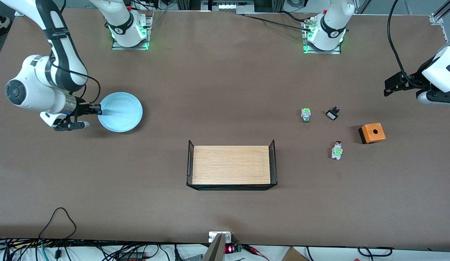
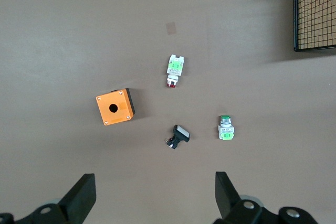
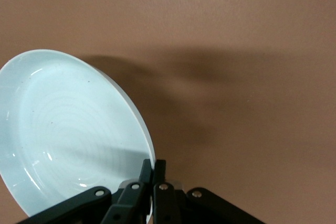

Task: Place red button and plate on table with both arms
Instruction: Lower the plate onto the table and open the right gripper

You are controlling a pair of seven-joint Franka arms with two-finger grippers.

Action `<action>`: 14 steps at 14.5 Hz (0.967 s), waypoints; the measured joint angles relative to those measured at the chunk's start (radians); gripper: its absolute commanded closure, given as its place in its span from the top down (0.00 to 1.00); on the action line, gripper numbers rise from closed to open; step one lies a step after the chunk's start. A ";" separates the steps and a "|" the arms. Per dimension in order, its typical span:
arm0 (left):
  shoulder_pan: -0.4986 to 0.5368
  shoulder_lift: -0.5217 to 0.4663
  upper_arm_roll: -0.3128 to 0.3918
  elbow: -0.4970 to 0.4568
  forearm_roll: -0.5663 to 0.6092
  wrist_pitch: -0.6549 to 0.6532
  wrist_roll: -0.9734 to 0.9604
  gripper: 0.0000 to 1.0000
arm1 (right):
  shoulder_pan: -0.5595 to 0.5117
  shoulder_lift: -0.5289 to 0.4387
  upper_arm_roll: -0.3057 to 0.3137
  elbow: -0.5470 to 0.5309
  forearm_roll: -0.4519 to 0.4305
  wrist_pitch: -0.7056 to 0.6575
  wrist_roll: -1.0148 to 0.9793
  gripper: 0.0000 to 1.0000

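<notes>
The pale blue plate is toward the right arm's end of the table. My right gripper is shut on its rim; in the right wrist view the fingers pinch the edge and the plate looks tilted, casting a shadow on the table. The red button lies on its side on the table toward the left arm's end, and shows in the left wrist view. My left gripper is open and empty, up in the air over that end of the table, apart from the red button.
A green-capped button, a small black part and an orange box with a hole lie around the red button. A wood-grain tray with black mesh ends stands mid-table, nearer the camera.
</notes>
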 measured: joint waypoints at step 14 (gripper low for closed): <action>0.000 0.000 0.000 0.000 0.000 0.000 0.000 1.00 | -0.074 0.019 0.000 -0.212 0.000 0.255 -0.143 1.00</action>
